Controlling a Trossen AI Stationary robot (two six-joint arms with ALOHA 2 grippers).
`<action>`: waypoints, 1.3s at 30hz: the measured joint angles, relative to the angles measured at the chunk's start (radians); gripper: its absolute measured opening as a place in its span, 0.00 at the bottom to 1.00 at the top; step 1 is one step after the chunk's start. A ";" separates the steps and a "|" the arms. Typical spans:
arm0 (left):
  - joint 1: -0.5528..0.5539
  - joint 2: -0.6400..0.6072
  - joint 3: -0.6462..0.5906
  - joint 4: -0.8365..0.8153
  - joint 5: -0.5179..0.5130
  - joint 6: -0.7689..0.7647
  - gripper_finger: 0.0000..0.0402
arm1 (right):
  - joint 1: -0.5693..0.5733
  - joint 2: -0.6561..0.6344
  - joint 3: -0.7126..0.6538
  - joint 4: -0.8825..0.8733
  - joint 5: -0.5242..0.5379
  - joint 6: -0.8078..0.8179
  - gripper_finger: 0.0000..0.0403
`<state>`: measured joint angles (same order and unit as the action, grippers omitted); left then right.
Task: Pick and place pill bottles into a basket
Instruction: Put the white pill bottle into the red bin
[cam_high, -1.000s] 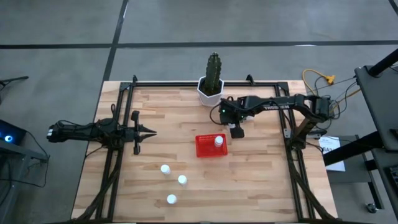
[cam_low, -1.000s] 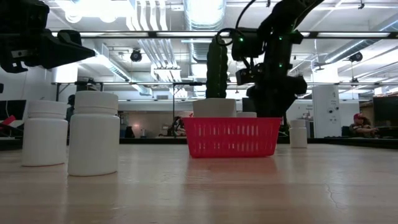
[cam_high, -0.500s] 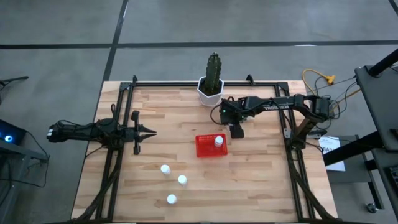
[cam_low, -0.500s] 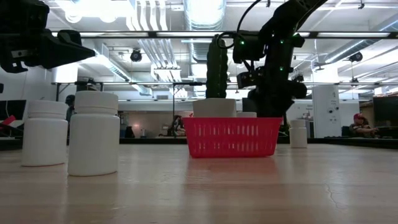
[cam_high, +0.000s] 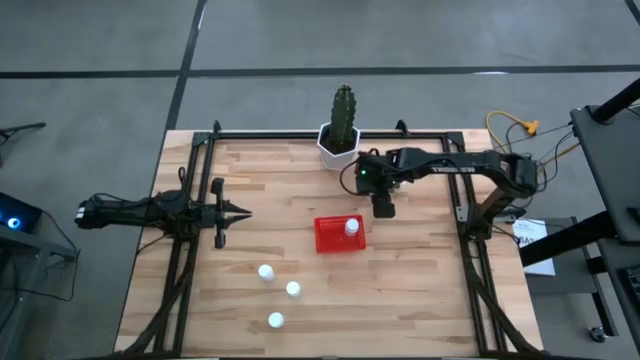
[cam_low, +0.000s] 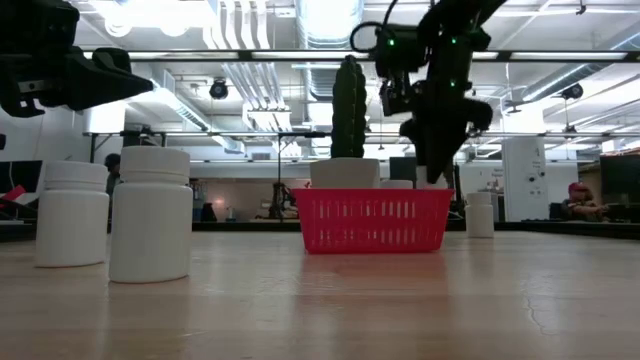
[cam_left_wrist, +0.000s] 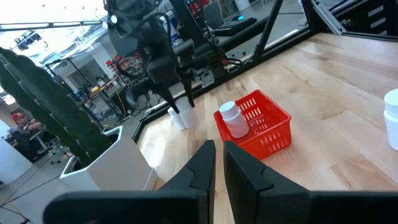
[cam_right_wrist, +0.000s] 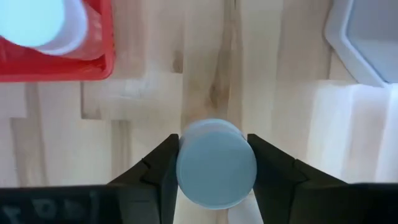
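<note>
Pale wooden planks form the desk (cam_high: 420, 300) before you, framed by dark rails. Note the red meshed plastic basket (cam_high: 338, 234) near its centre, holding one white cylindrical pill bottle (cam_high: 351, 228); three more round-capped bottles (cam_high: 265, 271) stand well apart toward the near edge. Your right tool (cam_right_wrist: 214, 163) has its fingers touching both sides of a bottle cap (cam_right_wrist: 216, 163) just beyond the basket, beside the faceted cactus pot (cam_high: 337, 147). Your left tool (cam_high: 243, 211) waits pinched together at the desk's left side.
</note>
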<state>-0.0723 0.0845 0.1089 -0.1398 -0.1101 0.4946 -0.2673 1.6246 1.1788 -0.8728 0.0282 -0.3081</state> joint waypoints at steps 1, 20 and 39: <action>0.000 0.000 0.000 0.000 0.000 0.000 0.04 | 0.006 -0.007 0.014 -0.012 -0.001 0.010 0.36; 0.000 0.000 0.000 0.000 0.000 0.000 0.04 | 0.318 -0.063 0.128 -0.027 -0.045 0.153 0.36; 0.000 0.000 0.000 0.000 0.000 0.000 0.04 | 0.390 -0.050 0.062 0.109 -0.034 0.197 0.36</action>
<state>-0.0723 0.0845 0.1089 -0.1398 -0.1101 0.4946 0.1223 1.5745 1.2407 -0.7637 -0.0056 -0.1108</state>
